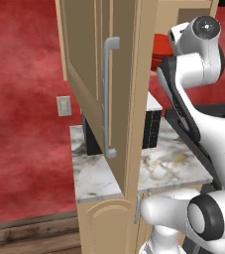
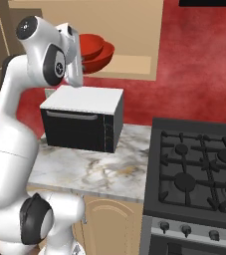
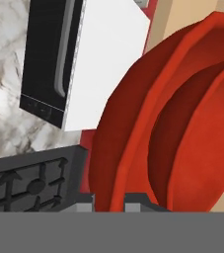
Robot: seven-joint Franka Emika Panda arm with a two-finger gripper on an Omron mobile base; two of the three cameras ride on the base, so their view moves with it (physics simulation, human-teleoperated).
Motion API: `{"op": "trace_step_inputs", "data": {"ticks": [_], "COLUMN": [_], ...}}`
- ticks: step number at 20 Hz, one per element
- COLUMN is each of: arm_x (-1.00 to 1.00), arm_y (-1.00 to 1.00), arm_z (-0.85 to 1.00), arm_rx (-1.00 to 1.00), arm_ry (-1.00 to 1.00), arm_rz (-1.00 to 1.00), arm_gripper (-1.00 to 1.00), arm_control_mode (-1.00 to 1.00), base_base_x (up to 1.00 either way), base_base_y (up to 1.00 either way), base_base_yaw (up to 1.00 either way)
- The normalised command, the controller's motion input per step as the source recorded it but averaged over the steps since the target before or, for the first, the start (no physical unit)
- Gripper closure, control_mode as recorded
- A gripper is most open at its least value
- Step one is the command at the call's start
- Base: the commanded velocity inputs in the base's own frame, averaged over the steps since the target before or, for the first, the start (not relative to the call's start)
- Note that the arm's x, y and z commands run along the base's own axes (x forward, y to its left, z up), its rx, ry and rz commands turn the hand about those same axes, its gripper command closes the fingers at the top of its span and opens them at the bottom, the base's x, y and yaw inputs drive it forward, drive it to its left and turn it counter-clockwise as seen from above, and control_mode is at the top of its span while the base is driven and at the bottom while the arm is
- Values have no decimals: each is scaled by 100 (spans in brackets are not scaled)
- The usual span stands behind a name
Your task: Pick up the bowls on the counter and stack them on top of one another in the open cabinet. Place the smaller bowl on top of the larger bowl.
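Nested inside the larger bowl [image 2: 100,56] in the air in front of the open cabinet [image 2: 134,35], the smaller bowl [image 2: 90,44] could be dragged off if the gripper [image 3: 117,200], finger state indiscernible, snags a rim on withdrawal.

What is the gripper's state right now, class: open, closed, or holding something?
Gripper: cannot tell; its tips sit on either side of a red bowl's rim.

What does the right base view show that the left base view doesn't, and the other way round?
Right base view alone: the smaller bowl nested in the larger bowl in front of the open cabinet. Left base view alone: the cabinet door's grey bar handle. Both: the marble counter, the microwave, the white arm and some red bowl.
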Motion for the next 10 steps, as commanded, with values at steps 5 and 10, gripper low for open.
{"op": "trace_step_inputs", "data": {"ticks": [5, 10], "arm_x": [33, 37], "arm_y": [0, 0], "arm_z": [0, 0], "arm_rx": [0, 0], "arm_ry": [0, 0], "arm_rz": [0, 0], "arm_gripper": [100, 100], "arm_control_mode": [-100, -100], "base_base_x": [0, 0], "base_base_y": [0, 0], "base_base_yaw": [0, 0]}}
